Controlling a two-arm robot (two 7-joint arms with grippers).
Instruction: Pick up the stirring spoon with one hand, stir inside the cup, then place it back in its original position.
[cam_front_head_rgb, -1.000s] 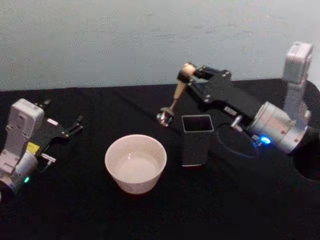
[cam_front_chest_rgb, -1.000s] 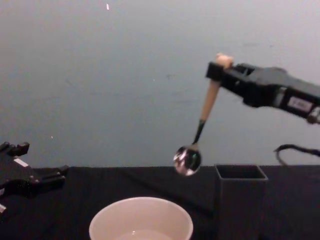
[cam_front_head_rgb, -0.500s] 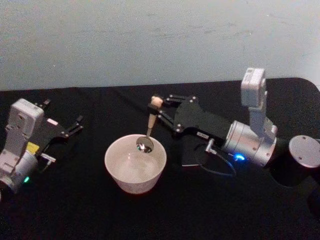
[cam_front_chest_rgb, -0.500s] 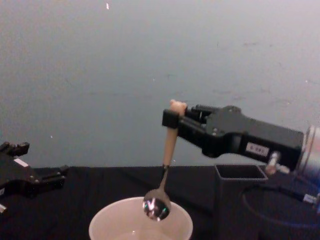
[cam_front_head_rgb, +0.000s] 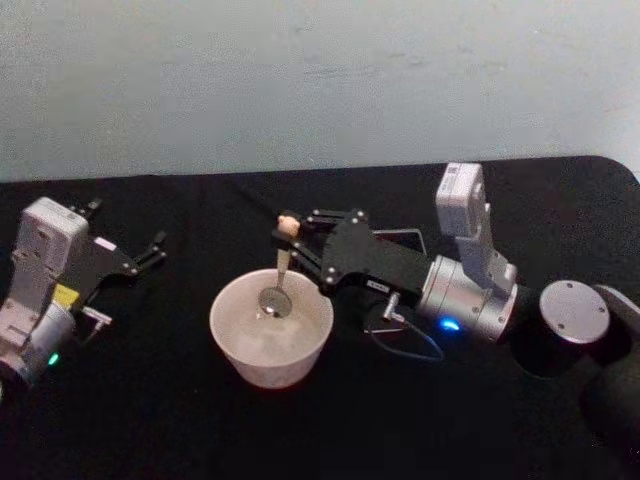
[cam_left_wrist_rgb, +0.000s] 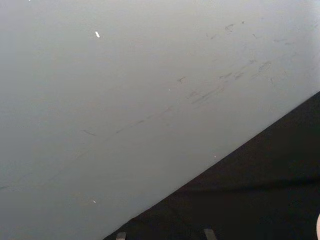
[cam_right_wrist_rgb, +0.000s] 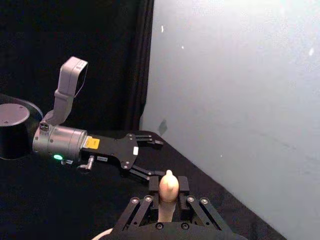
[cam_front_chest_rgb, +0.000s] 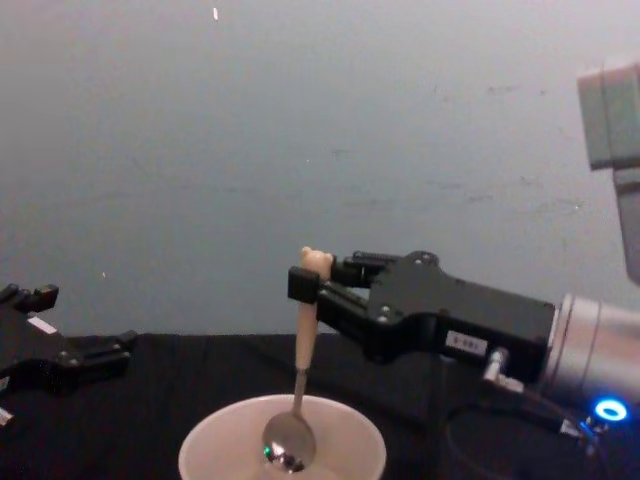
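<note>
Spoon (cam_front_chest_rgb: 305, 335) upright, bowl down inside cup (cam_front_chest_rgb: 215, 442)

A pale grey-blue wall (cam_left_wrist_rgb: 125, 90) rises behind the black tabletop (cam_left_wrist_rgb: 260, 190), and the two meet along a slanting line. The wall carries faint dark scuffs (cam_left_wrist_rgb: 220, 90) and one small white speck (cam_left_wrist_rgb: 97, 34). Seen against the tabletop, close to where it meets the wall, the left gripper (cam_left_wrist_rgb: 165, 235) shows two small grey fingertips (cam_left_wrist_rgb: 121, 235), set well apart. A pale sliver (cam_left_wrist_rgb: 318, 226) sits over the tabletop, farther from the wall; too little shows to name it.
</note>
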